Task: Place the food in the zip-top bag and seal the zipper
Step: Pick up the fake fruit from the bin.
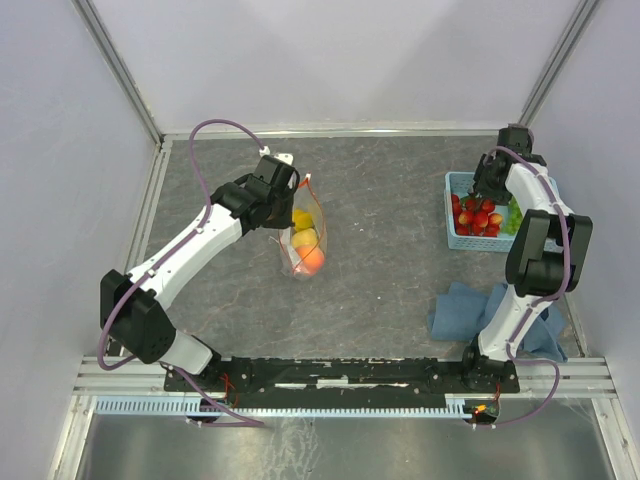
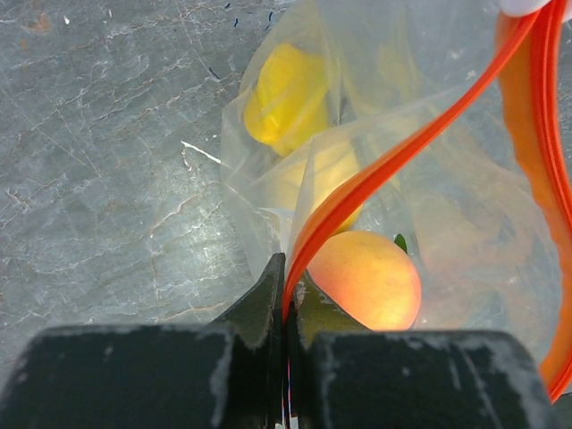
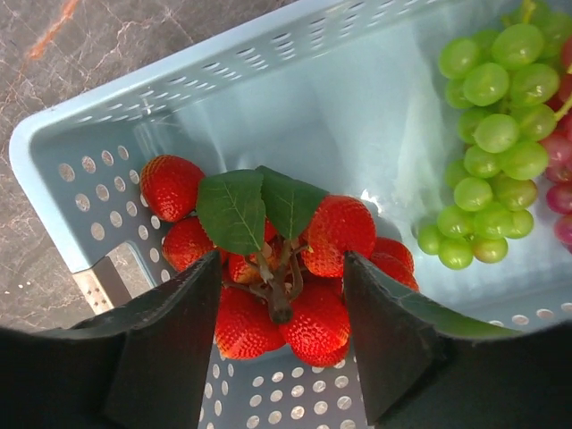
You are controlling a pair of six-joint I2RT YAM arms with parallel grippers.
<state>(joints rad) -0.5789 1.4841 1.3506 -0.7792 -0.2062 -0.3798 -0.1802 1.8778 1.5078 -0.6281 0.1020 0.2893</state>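
Note:
The clear zip-top bag [image 1: 305, 240] stands upright at centre-left, its mouth gaping. Inside lie an orange-red peach [image 2: 366, 277] and yellow fruit [image 2: 286, 89]. My left gripper [image 2: 288, 277] is shut on the red-orange zipper [image 2: 393, 165] at the bag's near edge. My right gripper [image 3: 281, 259] hangs low in the light-blue basket [image 3: 268, 98], open, with a jaw on each side of the strawberries [image 3: 335, 232], which rest on the basket floor. Green grapes [image 3: 487, 134] lie to their right, and purple grapes [image 3: 561, 179] show at the frame's edge.
The basket [image 1: 452, 185] sits at the far right near the back wall. A crumpled blue cloth [image 1: 470, 310] lies by the right arm's base. Metal frame rails border the grey stone tabletop [image 1: 380, 290].

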